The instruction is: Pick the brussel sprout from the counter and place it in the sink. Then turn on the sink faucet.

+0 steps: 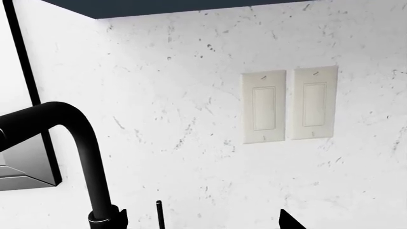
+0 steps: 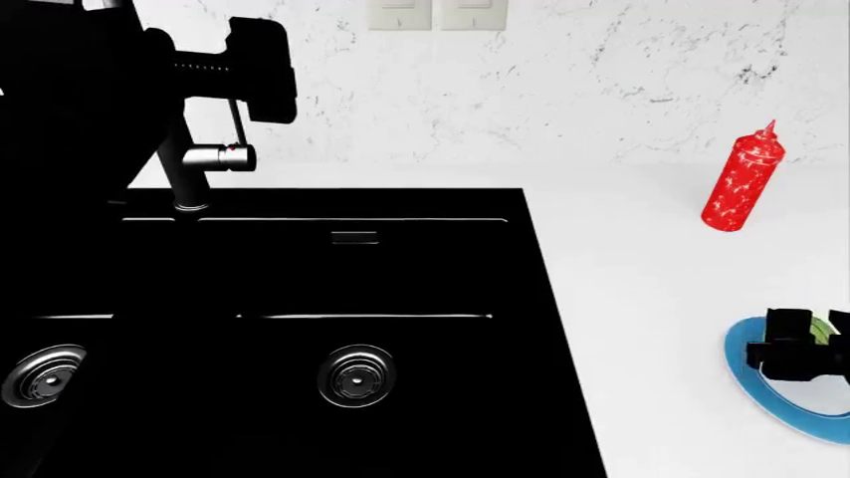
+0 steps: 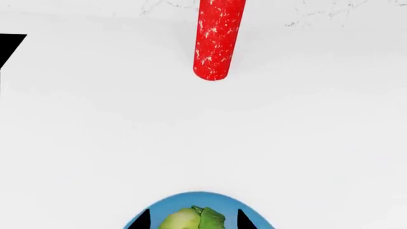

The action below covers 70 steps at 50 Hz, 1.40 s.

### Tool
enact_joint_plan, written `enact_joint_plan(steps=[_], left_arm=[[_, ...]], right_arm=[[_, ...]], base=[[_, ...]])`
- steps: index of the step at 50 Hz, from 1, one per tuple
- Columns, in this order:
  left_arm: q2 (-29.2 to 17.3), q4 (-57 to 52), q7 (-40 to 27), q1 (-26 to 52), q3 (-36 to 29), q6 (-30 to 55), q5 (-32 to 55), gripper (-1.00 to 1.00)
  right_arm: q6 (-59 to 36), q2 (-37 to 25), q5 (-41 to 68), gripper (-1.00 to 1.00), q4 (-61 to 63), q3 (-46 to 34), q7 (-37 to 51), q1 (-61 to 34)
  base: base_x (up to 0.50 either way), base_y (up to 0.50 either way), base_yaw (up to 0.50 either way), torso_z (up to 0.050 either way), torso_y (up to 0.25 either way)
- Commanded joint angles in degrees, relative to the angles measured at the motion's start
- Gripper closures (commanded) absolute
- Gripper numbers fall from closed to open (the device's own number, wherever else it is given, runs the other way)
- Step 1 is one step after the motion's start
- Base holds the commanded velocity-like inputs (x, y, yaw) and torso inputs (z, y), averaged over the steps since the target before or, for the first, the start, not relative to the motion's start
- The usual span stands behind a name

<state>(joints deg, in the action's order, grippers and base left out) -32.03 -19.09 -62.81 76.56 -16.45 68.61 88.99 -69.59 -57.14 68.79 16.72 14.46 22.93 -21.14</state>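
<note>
The brussel sprout (image 3: 190, 220), a pale yellow-green leafy ball, is seen lying on the blue-rimmed plate (image 3: 254, 214), and in the right wrist view it is flanked on both sides by the dark fingertips (image 3: 244, 220) of the right gripper (image 2: 803, 344); the jaws are spread to either side of it, and whether they touch it cannot be told. In the head view the plate is found at the right edge of the white counter (image 2: 638, 299), well apart from the black double-basin sink (image 2: 398, 269). A red squeeze bottle (image 2: 743, 179) is stood upright further back on the counter, near the marbled wall, with a broad bare stretch of counter between it and the plate. The sink's two round drains (image 2: 356, 374) are shown uncovered. The sink faucet (image 2: 186, 169) is set behind the left basin, its thin black lever (image 2: 223, 156) pointing upward. The left gripper (image 2: 259, 70) is held high beside the faucet's top; how far its jaws are parted cannot be told. Two cream wall switches (image 1: 289, 105) are seen on the wall.
</note>
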Motion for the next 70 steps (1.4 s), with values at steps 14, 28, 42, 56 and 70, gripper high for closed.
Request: enact_joint_plan(steps=[14,28,42,56,70], left_arm=[[-0.34,-0.05,0.29,-0.36,-0.66,-0.85,-0.29,-1.0],[-0.71,0.02,0.52,-0.47,-0.89,-1.24,-0.28,-1.0],[-1.0,-0.13,0.54,-0.6,-1.21,-1.58,-0.22,-1.0],[-1.31,-0.13,0.98,-0.97,-1.44,-2.1,-0.45,-1.0],[-1.75,-0.38,1.33,-1.8,-1.55,-2.79,-0.8,-1.0]], right_arm=[[0.75,0.0,3.07,1.0,0.62,-1.26,-0.6,-0.46],[-0.87,-0.87,5.39,1.0,1.95,-2.03,1.9,-5.06],[-2.39,-0.39,7.45,1.0,2.88,-5.27,3.03,-10.96],[-4.1,3.79,7.44,1.0,3.0,-13.31,2.84,-21.04],[-5.74,8.97,6.93,1.0,2.53,-19.91,2.6,-29.9]], base=[[0.0,0.0,0.0,0.0,-0.001],[0.0,0.0,0.0,0.0,0.0],[0.0,0.0,0.0,0.0,0.0],[0.0,0.0,0.0,0.0,0.0],[0.0,0.0,0.0,0.0,0.0]])
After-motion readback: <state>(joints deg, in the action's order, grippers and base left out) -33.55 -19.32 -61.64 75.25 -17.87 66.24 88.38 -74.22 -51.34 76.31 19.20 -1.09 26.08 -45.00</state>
